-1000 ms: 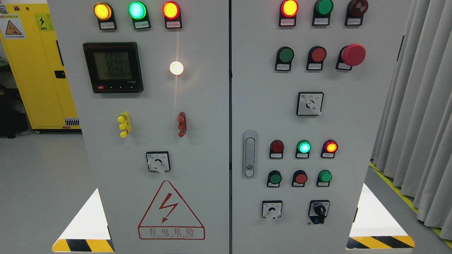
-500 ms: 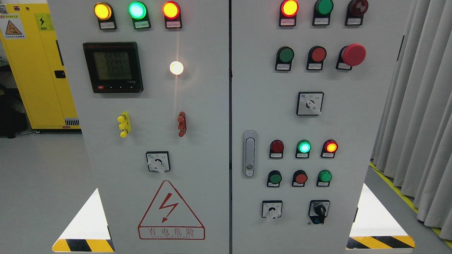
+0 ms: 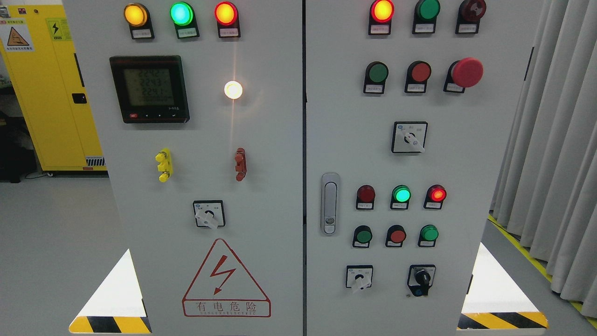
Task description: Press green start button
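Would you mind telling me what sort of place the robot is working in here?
Probably an industrial electrical room or training lab: a grey control cabinet with indicator lamps and push buttons, a red emergency stop button, and a high-voltage warning triangle.

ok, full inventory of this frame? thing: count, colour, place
Round indicator lamps on left door: 3, amber, green, red; top row.
Black digital meter: 1; upper left door.
Glowing white lamp: 1; right of the meter.
Lamps on right door top row: 3, lit red, green, dark red.
Green round push buttons: 3; one upper right door, two in the lower button row.
Red mushroom emergency stop: 1; upper right door.
White rotary selector switches: 3; one left door, two right door.
Black key switch: 1; bottom right door.
Silver door handle: 1; right door's left edge.
Yellow cabinet: 1; far left.
Grey curtain: 1; far right.
Robot hand: none in view.
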You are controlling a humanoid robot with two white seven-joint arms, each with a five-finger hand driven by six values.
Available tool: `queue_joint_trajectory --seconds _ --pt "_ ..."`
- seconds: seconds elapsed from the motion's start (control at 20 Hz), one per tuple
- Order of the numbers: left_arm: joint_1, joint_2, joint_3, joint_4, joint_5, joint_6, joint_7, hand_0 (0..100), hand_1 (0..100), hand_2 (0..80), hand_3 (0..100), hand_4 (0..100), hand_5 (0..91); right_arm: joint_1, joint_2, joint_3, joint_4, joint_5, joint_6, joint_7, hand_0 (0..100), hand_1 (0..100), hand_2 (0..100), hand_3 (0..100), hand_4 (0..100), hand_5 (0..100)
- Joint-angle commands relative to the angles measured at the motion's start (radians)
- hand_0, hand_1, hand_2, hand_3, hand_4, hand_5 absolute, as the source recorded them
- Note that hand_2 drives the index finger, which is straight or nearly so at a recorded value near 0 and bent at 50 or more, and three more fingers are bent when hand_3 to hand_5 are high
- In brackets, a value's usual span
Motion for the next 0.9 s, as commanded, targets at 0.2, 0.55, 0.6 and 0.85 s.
queue_joint_trajectory --seconds 0.2,0.55,0.6,0.85 --pt "-0.026 -0.012 0.001 -0.025 0.000 -0.001 -0.001 12 56 0.0 0 0 0.0 0.043 0.016 -0.052 -0.736 0.262 -0.171 0.002 24 50 0 28 32 21" --pt "-0.026 -0.060 0.001 -0.026 0.000 -0.001 0.001 12 56 0.0 0 0 0.0 -0.052 0.016 -0.049 -0.852 0.426 -0.191 0.011 28 55 0 42 49 39" --pt "-0.026 -0.066 0.001 -0.025 0.000 -0.001 -0.001 12 56 0.0 0 0 0.0 -0.069 0.016 -0.051 -0.859 0.438 -0.204 0.011 29 56 0 47 53 43" --pt "-0.026 -0.083 0.000 -0.025 0.000 -0.001 0.001 12 56 0.0 0 0 0.0 -0.187 0.014 -0.052 -0.872 0.509 -0.220 0.010 30 59 0 61 64 52"
